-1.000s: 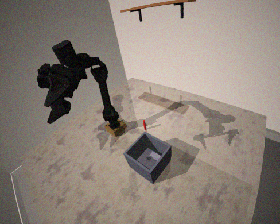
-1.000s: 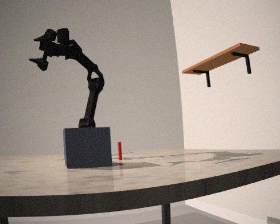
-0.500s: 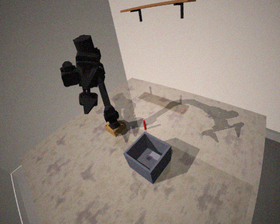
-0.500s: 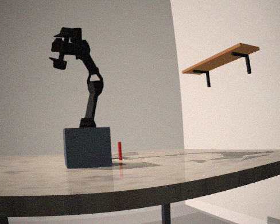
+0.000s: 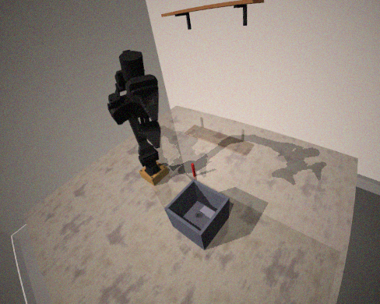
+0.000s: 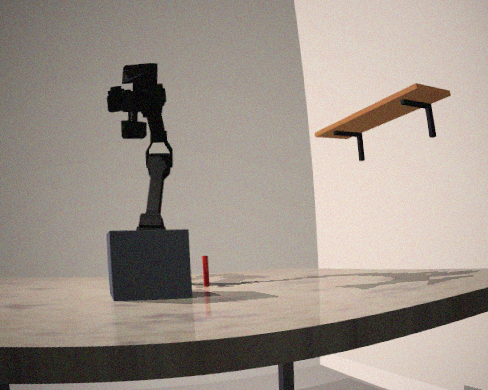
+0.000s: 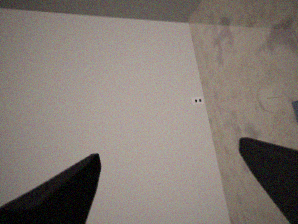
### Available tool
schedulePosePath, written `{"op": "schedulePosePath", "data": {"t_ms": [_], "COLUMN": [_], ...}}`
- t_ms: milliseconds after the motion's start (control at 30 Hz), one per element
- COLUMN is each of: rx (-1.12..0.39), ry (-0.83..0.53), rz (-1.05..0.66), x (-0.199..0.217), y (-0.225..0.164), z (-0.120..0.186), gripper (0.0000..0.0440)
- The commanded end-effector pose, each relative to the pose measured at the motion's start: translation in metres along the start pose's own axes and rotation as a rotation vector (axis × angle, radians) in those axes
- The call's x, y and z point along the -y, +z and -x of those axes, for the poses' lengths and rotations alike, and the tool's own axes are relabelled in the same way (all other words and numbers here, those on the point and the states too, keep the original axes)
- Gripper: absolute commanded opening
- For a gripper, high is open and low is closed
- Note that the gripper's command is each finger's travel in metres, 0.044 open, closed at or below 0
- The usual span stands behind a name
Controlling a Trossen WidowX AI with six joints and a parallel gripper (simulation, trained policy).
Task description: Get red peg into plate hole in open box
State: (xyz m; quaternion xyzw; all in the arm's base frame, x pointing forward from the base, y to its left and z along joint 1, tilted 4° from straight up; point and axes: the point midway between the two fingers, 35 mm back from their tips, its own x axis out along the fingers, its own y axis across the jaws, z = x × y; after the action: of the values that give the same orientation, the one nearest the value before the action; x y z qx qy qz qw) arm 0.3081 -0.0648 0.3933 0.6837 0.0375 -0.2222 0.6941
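See the gripper (image 5: 156,133) (image 6: 133,101) (image 7: 168,152) spread wide, holding nothing. Grasp the upright red peg (image 5: 194,170) (image 6: 205,271), beyond the box's (image 5: 184,228) (image 6: 150,265) far corner, up high; expect light, stiff, perhaps slippery handling.

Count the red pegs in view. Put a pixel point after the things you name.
1: the red peg (image 5: 193,170) (image 6: 205,271) stands upright on the table (image 5: 116,269) (image 6: 264,320), beside the open box (image 5: 185,231) (image 6: 150,265). Others could be hidden behind the box.

Red peg (image 5: 193,170) behind open box (image 5: 184,227).

Black arm upright, jaws (image 5: 153,132) (image 6: 133,112) wide — seemingly raised high
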Motion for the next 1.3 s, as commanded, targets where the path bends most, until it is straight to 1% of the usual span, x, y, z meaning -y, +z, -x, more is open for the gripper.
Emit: {"op": "schedulePosePath", "data": {"t_ms": [0, 367, 733, 1000, 1267], "rx": [-0.079, -0.266, -0.420, -0.490, -0.515], "ry": [-0.039, -0.186, -0.406, -0.600, -0.793], "rz": [-0.056, -0.158, -0.207, -0.201, -0.147], "x": [0.015, 0.054, 0.105, 0.148, 0.192], "y": [-0.022, -0.075, -0.124, -0.152, -0.171], "z": [0.006, 0.020, 0.040, 0.058, 0.076], "gripper": [0.0440, 0.0440, 0.0436, 0.0433, 0.0431]}}
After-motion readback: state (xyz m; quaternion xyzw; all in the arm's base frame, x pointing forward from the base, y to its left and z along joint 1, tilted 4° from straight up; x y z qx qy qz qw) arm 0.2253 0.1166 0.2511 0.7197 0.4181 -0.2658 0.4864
